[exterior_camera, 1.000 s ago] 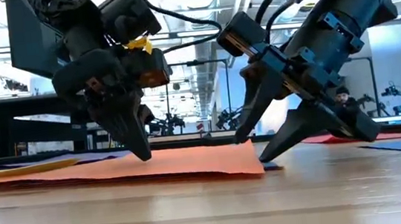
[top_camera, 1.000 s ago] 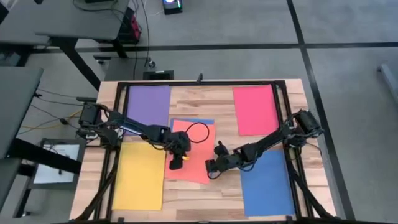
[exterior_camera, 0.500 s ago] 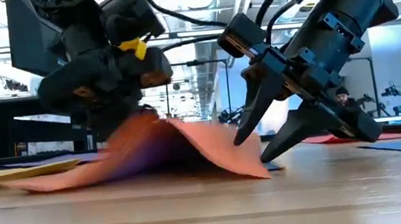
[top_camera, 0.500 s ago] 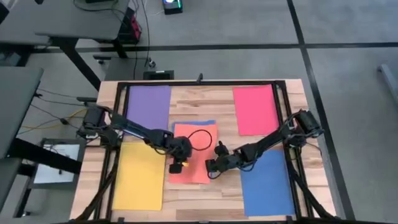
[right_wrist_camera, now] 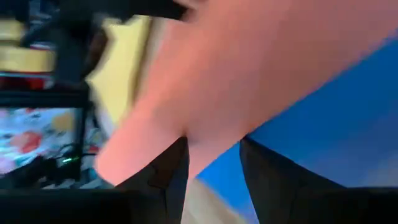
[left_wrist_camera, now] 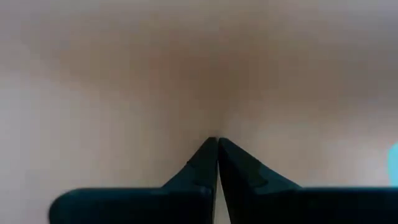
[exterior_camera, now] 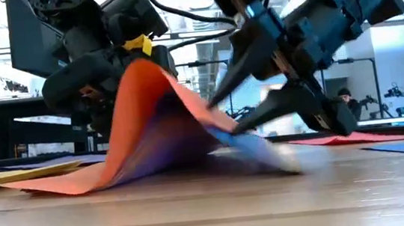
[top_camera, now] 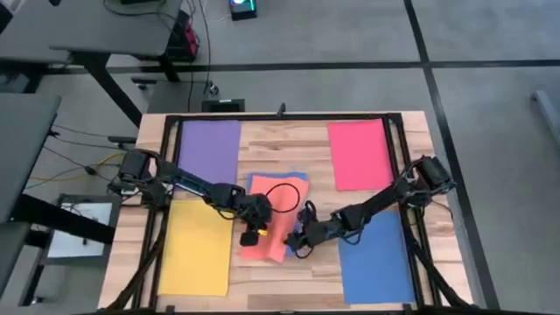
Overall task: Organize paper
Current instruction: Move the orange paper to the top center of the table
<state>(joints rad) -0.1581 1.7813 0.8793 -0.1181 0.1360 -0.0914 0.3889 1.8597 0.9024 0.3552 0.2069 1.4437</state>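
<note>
The salmon-orange sheet lies at the table's middle, bulged into a high arch over a blue sheet beneath it. My left gripper, shut, is on the salmon sheet's left part. My right gripper is open at the sheet's right edge, and the sheet's corner stands between its fingers. The purple, pink-red, yellow and second blue sheets lie flat toward the corners. My left gripper presses its shut fingertips down on the salmon-orange sheet's left part, coming from above. The sheet's left edge stays on the table, and beside the gripper the sheet arches upward. My right gripper: its open fingers touch the sheet's corner.
A black frame runs around the wooden table top. A black cable loop from the left arm hangs over the sheet. Bare wood lies between the purple and pink-red sheets and along the near edge.
My left gripper, shut and pressing, has slid the salmon-orange sheet toward the table's right. The sheet has buckled from flat into a tall arch, with its left edge still on the table. My right gripper has moved left toward the sheet's risen right edge.
</note>
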